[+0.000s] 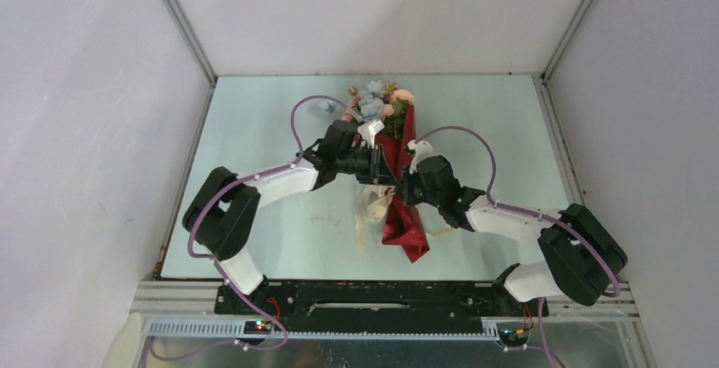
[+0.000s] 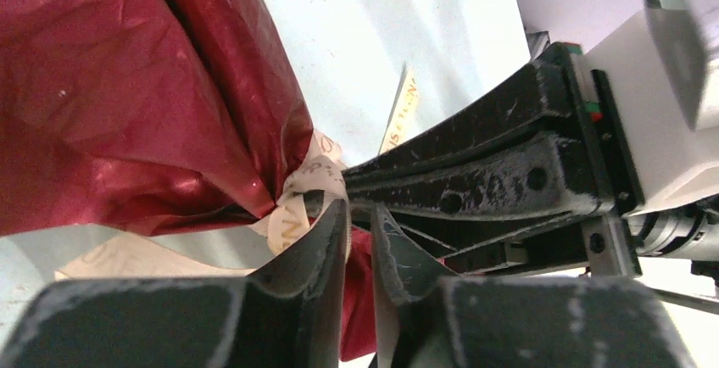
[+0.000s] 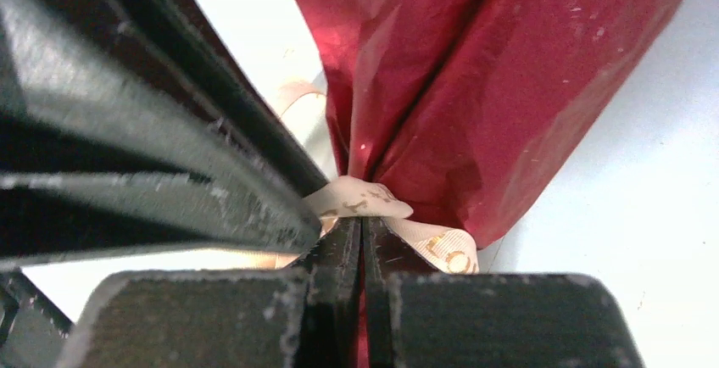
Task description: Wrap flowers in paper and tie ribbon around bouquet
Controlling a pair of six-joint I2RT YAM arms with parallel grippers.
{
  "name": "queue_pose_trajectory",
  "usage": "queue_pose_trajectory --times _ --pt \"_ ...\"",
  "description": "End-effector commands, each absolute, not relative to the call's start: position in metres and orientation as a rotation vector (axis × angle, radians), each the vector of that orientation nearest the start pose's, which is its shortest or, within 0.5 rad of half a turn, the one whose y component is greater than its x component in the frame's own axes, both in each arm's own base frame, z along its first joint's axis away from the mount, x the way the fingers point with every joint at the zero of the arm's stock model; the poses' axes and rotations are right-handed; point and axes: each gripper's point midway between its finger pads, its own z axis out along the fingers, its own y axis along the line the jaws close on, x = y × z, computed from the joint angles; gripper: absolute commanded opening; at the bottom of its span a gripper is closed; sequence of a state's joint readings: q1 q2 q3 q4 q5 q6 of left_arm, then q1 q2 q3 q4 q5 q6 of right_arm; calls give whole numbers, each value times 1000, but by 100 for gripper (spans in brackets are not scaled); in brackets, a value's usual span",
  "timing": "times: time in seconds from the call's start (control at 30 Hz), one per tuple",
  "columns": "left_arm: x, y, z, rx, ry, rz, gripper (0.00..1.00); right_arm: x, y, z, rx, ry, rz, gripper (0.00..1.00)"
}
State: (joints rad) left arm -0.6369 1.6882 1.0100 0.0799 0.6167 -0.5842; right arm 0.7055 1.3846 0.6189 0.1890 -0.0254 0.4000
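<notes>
near end: the paper (image 1: 407, 231) flares out red at the end of the bundle closest to the robot. It lies flat on the surface (image 1: 254, 131), about mid-width.
tails: loose cream ends of the ribbon (image 1: 366, 215) curl on the surface on both sides of that flare, the left one a little apart from it.
neck: about mid-length the paper is cinched to a narrow waist. The ribbon, with gold print, is bunched there in a small knot-like lump.
left claw (image 2: 359, 215): comes at the neck from the left. Pads (image 2: 326, 245) stand a thin slit apart with nothing visible in the slit, so it reads as released, barely. The ribbon lump sits at one tip and a strand runs down that pad's outer side.
right claw (image 3: 363, 225): comes at the same spot from the right. Pads (image 3: 343, 258) are clenched flat together and the ribbon comes out right at the tips, so it is grasping the ribbon.
tip gap: the two claws meet across the neck. Touching or just apart, cannot tell.
far paper: past the neck it opens as a red cone pointing away from the robot.
flowers (image 1: 377, 101): pink and pale blue heads with some green stick out of the cone's far mouth, near the far edge of the surface.
cables (image 1: 297, 122): a purple loop arches over each arm.
</notes>
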Motion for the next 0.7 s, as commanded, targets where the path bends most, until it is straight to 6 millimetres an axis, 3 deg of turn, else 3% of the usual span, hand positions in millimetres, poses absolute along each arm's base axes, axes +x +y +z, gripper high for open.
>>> queue_pose_trajectory --times 0.0,0.23,0.4,0.53,0.67 --pt "264 -349 130 485 2343 -1316 26 293 260 93 -219 2110 616 0" --pt "274 -336 145 472 2307 -1242 43 294 263 87 -193 2117 632 0" --pt "291 -311 147 387 2306 -1133 52 293 264 84 -199 2127 634 0" --pt "308 -286 129 278 2371 -1006 42 293 264 81 -200 2135 630 0" --pt "311 -284 108 296 2433 -963 26 292 263 80 -202 2139 627 0"
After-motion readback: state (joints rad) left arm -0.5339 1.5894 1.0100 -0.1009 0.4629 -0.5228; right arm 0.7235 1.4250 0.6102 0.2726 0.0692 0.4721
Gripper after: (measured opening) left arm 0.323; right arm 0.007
